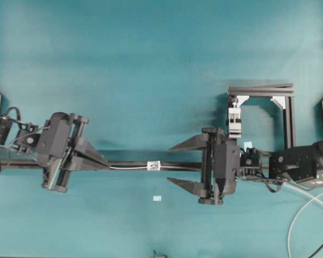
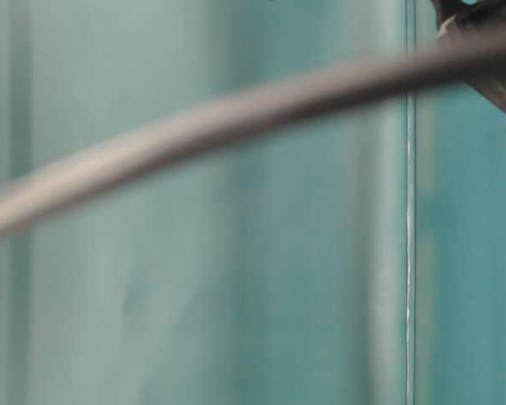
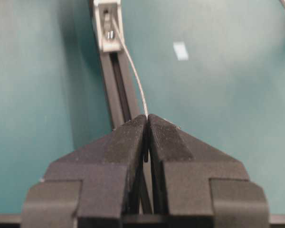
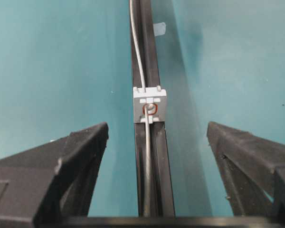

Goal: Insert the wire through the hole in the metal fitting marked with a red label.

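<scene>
The left gripper (image 3: pixel 147 124) pinches the wire (image 3: pixel 133 71) to steer it through the metal fitting (image 4: pixel 149 105) on the black rail (image 4: pixel 157 156), its hole (image 4: pixel 149 109) at twelve o'clock from the wide-open, waiting right gripper (image 4: pixel 154 152).

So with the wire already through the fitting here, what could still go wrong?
1. The left tool pinches the wire only at its fingertips; the bowed wire might slip or kink if pushed further.
2. The right tool stands wide open around the rail, gripping nothing; any pull from the left could draw the wire back out of the metal fitting.
</scene>
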